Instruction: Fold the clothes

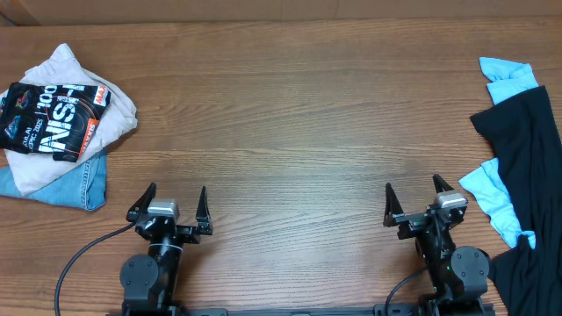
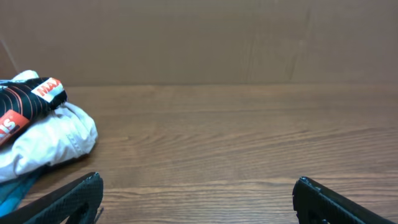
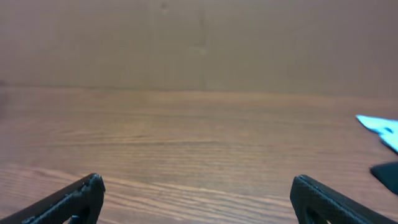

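The plain black shirt (image 1: pixel 527 158) lies crumpled at the table's right edge, partly out of view, draped over a light blue garment (image 1: pixel 494 189); a black tip shows in the right wrist view (image 3: pixel 387 174). My left gripper (image 1: pixel 175 203) is open and empty near the front edge, left of centre; in its wrist view (image 2: pixel 198 186) only bare wood lies between the fingers. My right gripper (image 1: pixel 413 198) is open and empty, just left of the black shirt, not touching it; its wrist view (image 3: pixel 198 186) shows bare wood between the fingers.
A pile of folded clothes sits at the far left: a black garment with white and red lettering (image 1: pixel 53 118) on a cream one (image 1: pixel 110 114) on blue denim (image 1: pixel 79 189). It also shows in the left wrist view (image 2: pixel 50 134). A brown wall backs the wooden table (image 1: pixel 290 114).
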